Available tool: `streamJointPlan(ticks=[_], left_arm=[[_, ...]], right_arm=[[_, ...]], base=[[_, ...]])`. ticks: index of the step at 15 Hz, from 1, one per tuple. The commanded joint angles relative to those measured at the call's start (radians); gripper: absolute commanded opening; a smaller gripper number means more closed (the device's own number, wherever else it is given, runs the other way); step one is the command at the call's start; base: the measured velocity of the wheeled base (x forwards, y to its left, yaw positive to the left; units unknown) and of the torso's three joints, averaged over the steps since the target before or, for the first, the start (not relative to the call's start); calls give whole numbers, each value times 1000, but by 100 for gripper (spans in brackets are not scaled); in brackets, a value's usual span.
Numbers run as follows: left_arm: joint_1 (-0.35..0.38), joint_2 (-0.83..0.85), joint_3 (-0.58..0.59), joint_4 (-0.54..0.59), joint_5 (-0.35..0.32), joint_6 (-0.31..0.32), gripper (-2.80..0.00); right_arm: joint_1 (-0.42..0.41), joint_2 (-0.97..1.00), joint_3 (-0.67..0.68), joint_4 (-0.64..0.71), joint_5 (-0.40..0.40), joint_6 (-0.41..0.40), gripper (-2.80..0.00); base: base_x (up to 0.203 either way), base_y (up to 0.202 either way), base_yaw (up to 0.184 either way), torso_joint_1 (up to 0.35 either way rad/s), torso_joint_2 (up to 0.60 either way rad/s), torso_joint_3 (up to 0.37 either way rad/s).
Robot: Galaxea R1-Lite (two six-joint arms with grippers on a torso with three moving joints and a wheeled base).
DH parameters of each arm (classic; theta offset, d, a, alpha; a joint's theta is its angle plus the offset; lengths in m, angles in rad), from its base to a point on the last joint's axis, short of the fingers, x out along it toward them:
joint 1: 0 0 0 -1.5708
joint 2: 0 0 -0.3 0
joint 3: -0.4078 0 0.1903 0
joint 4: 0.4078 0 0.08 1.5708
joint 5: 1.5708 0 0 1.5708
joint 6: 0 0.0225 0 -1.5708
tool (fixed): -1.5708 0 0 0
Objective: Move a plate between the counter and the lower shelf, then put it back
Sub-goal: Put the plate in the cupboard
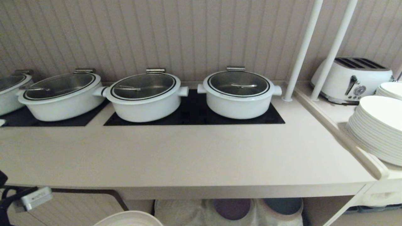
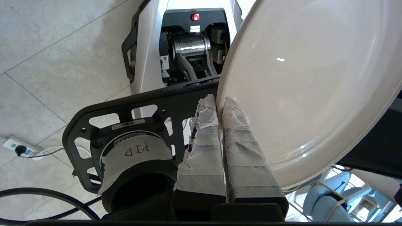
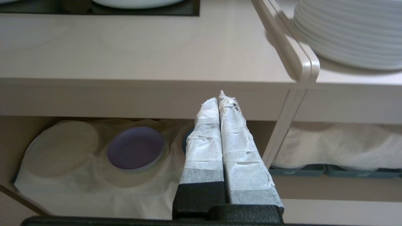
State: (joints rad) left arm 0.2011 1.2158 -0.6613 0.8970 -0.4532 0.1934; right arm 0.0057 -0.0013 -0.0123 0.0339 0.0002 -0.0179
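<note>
The left gripper [image 2: 220,102] has its jaws closed on the rim of the cream plate [image 2: 311,84], which hangs in the air below the front edge of the bench [image 1: 188,157]. Held only at the rim, the plate could tilt, slip, or knock the bench edge on the way up. The right gripper [image 3: 220,99] waits with jaws shut and empty before the lower shelf [image 3: 94,185]. In the head view, only a slice of the plate shows.
</note>
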Motion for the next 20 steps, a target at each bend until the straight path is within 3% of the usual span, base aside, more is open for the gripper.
streamJointPlan(ticks=[1, 13, 20], left_arm=[[1, -5, 0, 5, -2, 1, -280], [0, -57, 14, 43, -4, 1, -280], [-5, -115, 21, 51, -3, 1, -280]], right_arm=[[0, 1, 0, 0, 1, 0, -280], [2, 1, 0, 0, -2, 27, -280], [1, 1, 0, 0, -2, 27, -280]], base=[[0, 0, 0, -144, 302, 163], [0, 0, 0, -159, 346, 179], [0, 0, 0, -239, 525, 283]])
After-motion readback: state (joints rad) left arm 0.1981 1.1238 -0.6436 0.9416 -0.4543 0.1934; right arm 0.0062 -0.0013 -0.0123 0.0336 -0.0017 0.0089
